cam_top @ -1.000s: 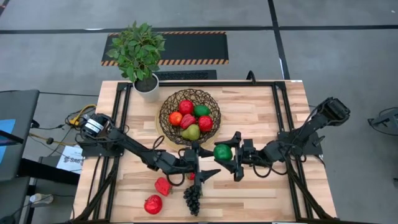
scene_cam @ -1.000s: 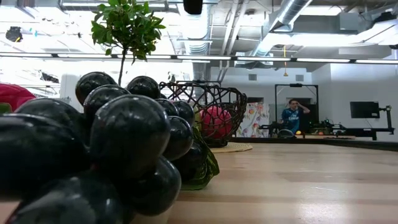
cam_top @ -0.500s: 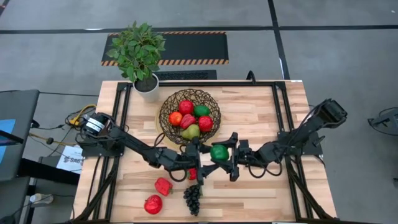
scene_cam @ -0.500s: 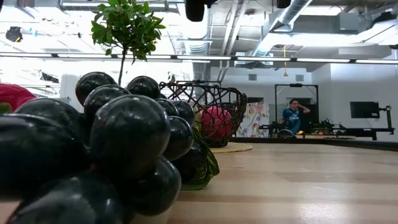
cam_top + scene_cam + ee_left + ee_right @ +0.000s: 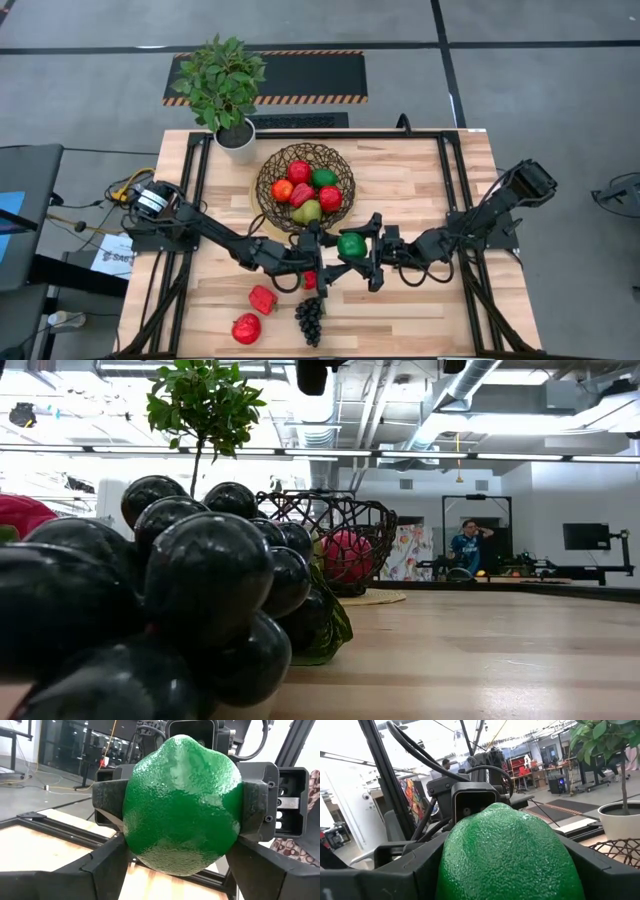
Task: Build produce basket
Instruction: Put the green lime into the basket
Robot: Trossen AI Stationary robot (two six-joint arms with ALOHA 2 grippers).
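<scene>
A pebbly green fruit hangs over the table's middle, just near of the basket, a dark woven bowl with red, orange, green and yellow-green pieces inside. My right gripper is shut on the fruit. My left gripper faces it from the left, open. In the left wrist view its fingers stand on either side of the fruit, low down; whether they touch it I cannot tell. The fruit fills the right wrist view. My right gripper pinches the green fruit between its two fingers, one on each opposite side. The fingers come level from the table's right. The fruit is lifted clear of the table, its pointed end up in the left wrist view.
A dark grape bunch lies at the near edge and fills the low view. Two red pieces lie near-left, and a small red one sits under the left gripper. A potted plant stands at the far left.
My right gripper has held the green fruit almost in place. My left gripper has shifted toward the far edge to meet it, and more of the small red piece shows beneath it. Over the last half second both have kept almost still.
</scene>
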